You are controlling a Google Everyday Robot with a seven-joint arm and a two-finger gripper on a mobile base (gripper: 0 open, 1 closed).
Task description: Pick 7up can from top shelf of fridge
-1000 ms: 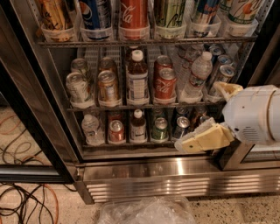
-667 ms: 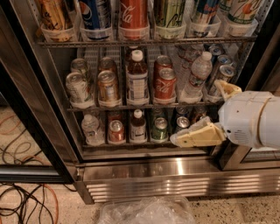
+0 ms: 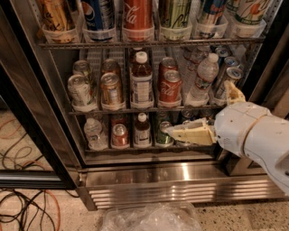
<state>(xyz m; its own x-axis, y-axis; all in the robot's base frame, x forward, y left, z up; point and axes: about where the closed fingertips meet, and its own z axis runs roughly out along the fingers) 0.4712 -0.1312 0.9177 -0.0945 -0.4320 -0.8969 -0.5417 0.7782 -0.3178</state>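
Gripper (image 3: 189, 133) sat low in the open fridge (image 3: 180, 178), level with the bottom rack (image 3: 135, 149) and well below the top shelf (image 3: 149, 43); it was fully open.
Risk, as judged: the lift to the top shelf would pass the middle rack (image 3: 144, 108) with its bottles and cans, so the bulky white arm (image 3: 253, 135) could clip them or catch the wire. The top shelf carried a row of clear cup holders (image 3: 137, 34), each with one upright can. The 7up can (image 3: 250, 12) stood in the far-right holder (image 3: 251, 30), near the door frame. Tight spacing meant a grab could knock the dark can (image 3: 210, 16) beside it, or take the olive-green can (image 3: 174, 13) by mistake.
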